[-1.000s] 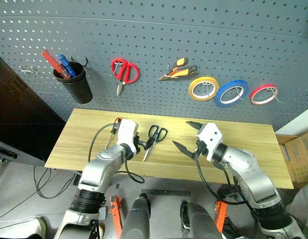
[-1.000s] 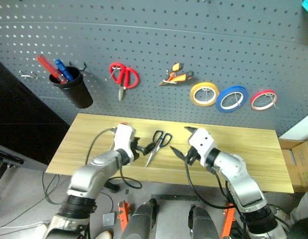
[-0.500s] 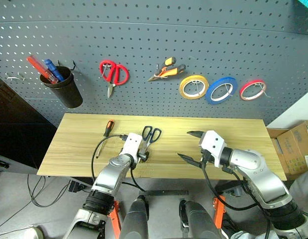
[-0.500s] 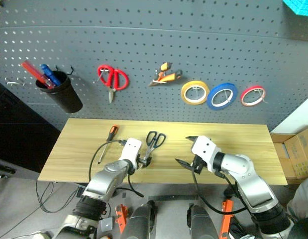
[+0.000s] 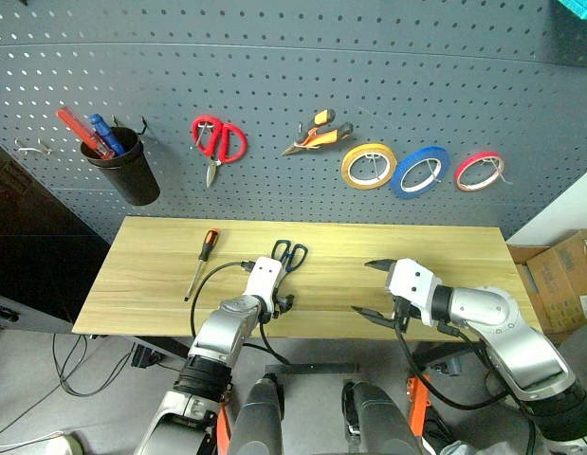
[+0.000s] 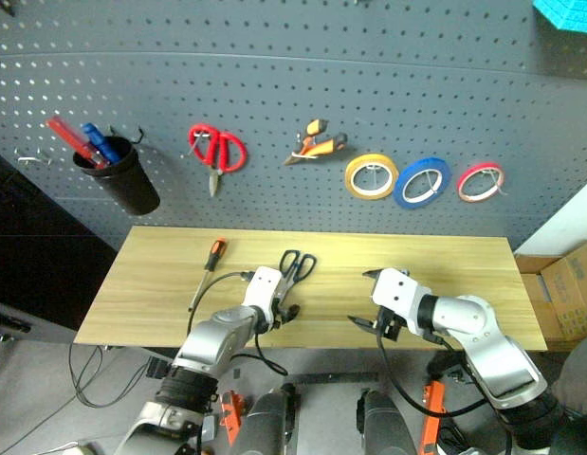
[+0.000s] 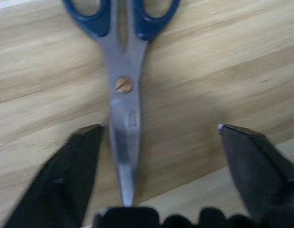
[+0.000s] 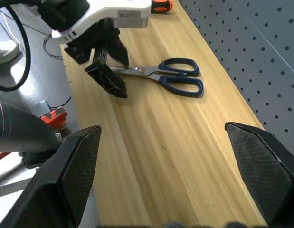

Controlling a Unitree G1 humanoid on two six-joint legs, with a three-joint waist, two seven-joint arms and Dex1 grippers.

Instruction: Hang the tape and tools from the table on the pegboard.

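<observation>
Left gripper jaws open astride steel scissors blades; right gripper jaws open

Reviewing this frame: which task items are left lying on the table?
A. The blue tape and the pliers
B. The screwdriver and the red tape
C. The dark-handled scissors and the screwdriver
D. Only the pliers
C: the dark-handled scissors and the screwdriver lie on the table, while the pliers and blue tape already hang on the pegboard.
</observation>
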